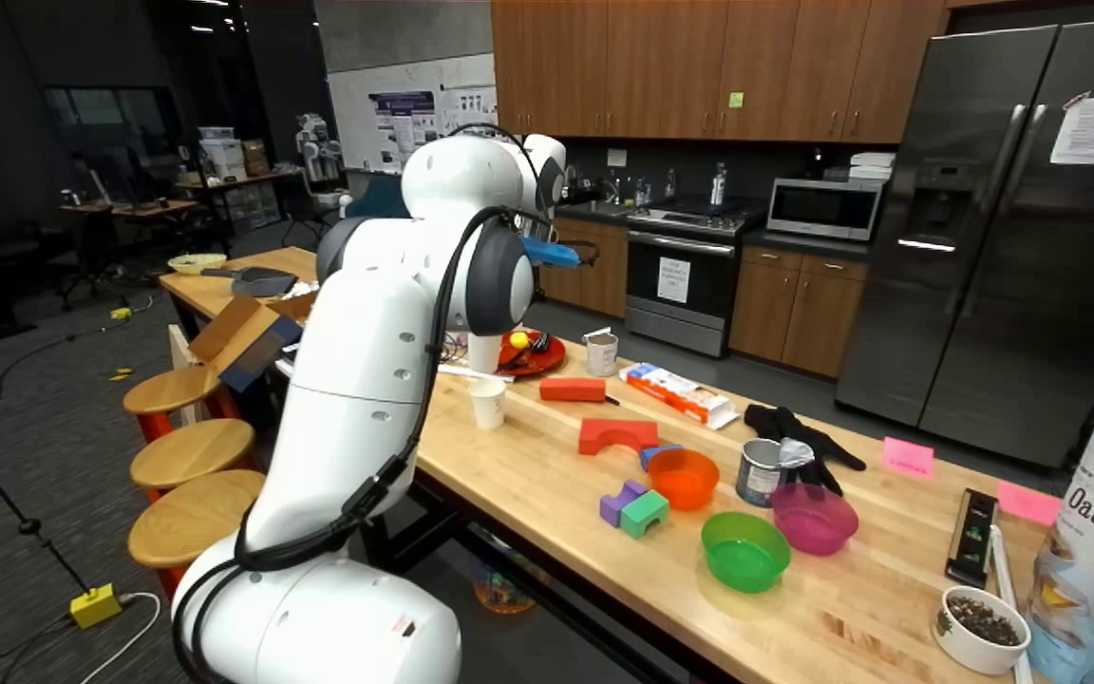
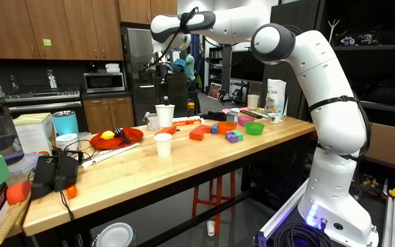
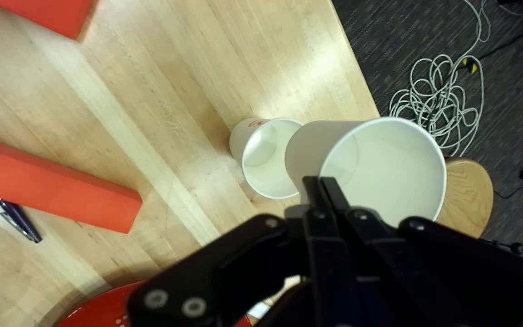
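Exterior view, wooden tabletop (image 1: 528, 475), cabinets (image 1: 661, 71), fridge (image 1: 974, 237)

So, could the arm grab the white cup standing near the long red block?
Probably not: the fingers are shut on a second cup, which partly hides the standing cup in the wrist view.

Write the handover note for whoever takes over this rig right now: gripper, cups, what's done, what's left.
Gripper: shut on the held cup, at its rim.
Held cup: white, off the table, roughly upright, looks empty.
Second cup: white, standing upright on the table, seemingly beneath the held one.
Done: one cup gripped and clear of the table.
Left: that cup is not yet set down or released.
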Robot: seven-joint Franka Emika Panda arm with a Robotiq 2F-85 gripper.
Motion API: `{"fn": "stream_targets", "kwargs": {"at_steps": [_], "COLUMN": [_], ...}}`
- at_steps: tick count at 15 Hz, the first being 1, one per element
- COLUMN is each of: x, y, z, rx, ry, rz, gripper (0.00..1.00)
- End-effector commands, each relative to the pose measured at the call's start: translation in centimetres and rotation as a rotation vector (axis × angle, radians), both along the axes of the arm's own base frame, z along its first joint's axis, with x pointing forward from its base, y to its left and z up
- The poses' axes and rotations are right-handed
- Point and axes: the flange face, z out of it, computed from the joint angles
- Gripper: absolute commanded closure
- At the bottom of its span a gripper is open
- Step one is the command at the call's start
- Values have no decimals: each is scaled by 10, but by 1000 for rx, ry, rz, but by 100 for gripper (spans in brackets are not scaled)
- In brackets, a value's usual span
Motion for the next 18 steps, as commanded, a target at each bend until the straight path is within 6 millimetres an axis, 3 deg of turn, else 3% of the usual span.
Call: {"fn": "stream_targets", "kwargs": {"at_steps": [1,15,16,17,18], "x": [9,14,13,12,12], "y": [3,12,13,14,14], "z": [1,-14,-14,-14,-14], "rx": [-2,1,-2,-3,-1], "ry": [-24,14,15,18,20], "rz": [19,10,9,12,13], "gripper": [99,99,82,72,68]}}
